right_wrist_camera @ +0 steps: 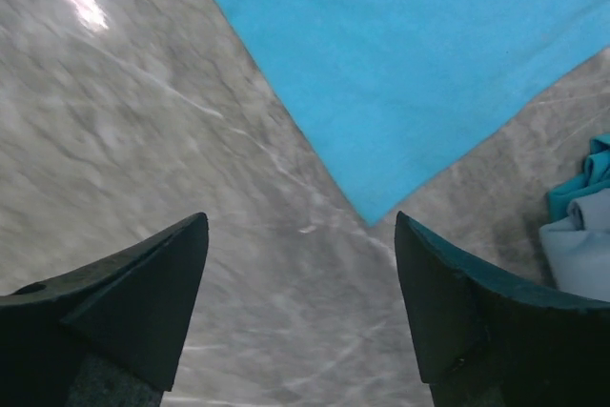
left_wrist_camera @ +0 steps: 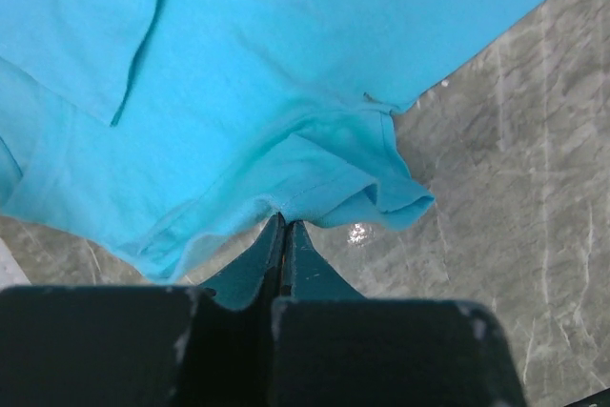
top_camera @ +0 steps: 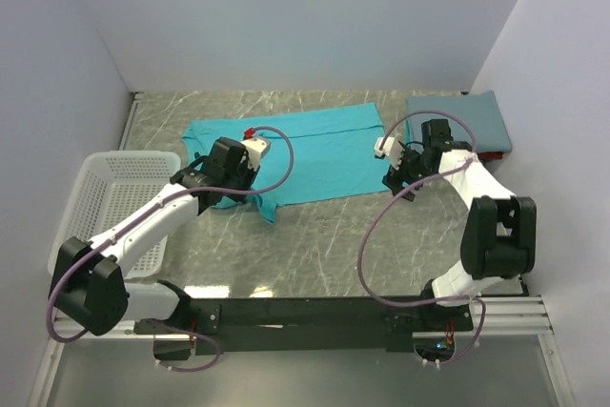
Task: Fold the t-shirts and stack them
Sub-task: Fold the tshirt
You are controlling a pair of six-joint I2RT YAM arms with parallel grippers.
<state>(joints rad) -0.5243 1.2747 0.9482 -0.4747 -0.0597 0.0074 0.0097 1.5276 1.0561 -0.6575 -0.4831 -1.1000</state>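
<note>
**Left gripper** (left_wrist_camera: 284, 228): jaws pressed together, with the near hem of the teal shirt (top_camera: 315, 152) pinched at the tips. The cloth puckers toward the tips. A rumpled sleeve (left_wrist_camera: 381, 193) lies just to the right of them in the left wrist view.

**Right gripper** (right_wrist_camera: 300, 278): jaws wide apart and holding nothing. It is above bare table (top_camera: 324, 235). The shirt's pointed near corner (right_wrist_camera: 374, 209) lies just beyond the gap between the fingers, not touching them.

**Teal shirt:** spread mostly flat across the middle of the table between the two arms. Its left part is under the left wrist.

**Slate shirt** (top_camera: 459, 121): a folded rectangle at the far right corner of the table, just beside the teal shirt's right edge and behind the right arm.

**Basket** (top_camera: 114, 199): on the left side of the table, beside the left arm and apart from both shirts.
</note>
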